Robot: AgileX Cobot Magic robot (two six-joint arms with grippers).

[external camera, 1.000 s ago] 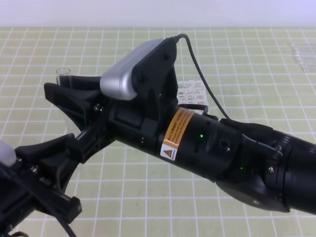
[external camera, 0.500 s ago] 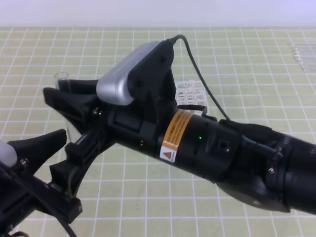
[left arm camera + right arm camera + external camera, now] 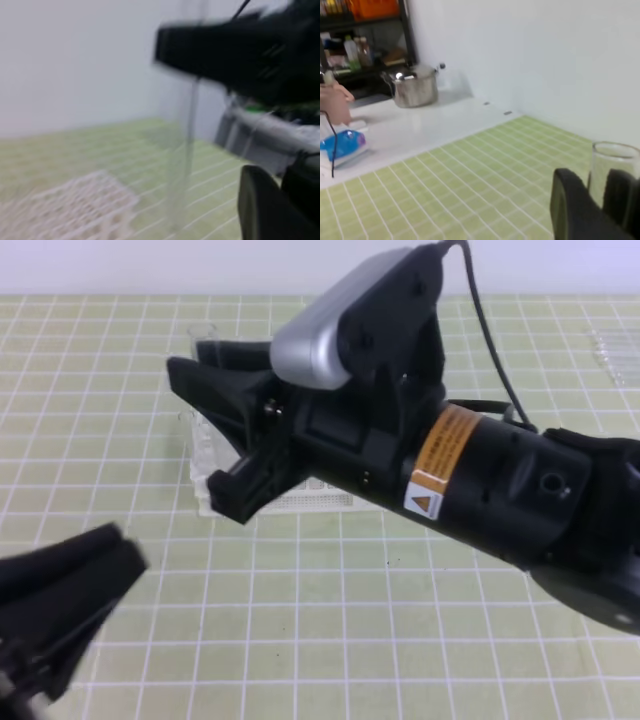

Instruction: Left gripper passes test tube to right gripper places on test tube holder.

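Observation:
My right gripper (image 3: 195, 360) is shut on the test tube (image 3: 204, 335), a clear tube standing upright with its open rim above the black fingers. In the right wrist view the test tube (image 3: 609, 167) sits between the two fingers (image 3: 570, 200). The gripper hangs over the left end of the white test tube holder (image 3: 300, 502), which it mostly hides. My left gripper (image 3: 70, 585) is a blurred black shape at the lower left, apart from the tube with nothing in it. Its wrist view shows the blurred test tube (image 3: 187, 140), the right gripper (image 3: 235, 45) and the holder (image 3: 65, 205).
A green grid mat (image 3: 400, 640) covers the table. Several spare glass tubes (image 3: 610, 345) lie at the far right edge. Beyond the mat, the right wrist view shows a white counter with a metal pot (image 3: 415, 87) and a blue item (image 3: 342, 142).
The left gripper opened, let go of the tube and drew back to the lower left. The right gripper carried the tube up and to the right, over the holder.

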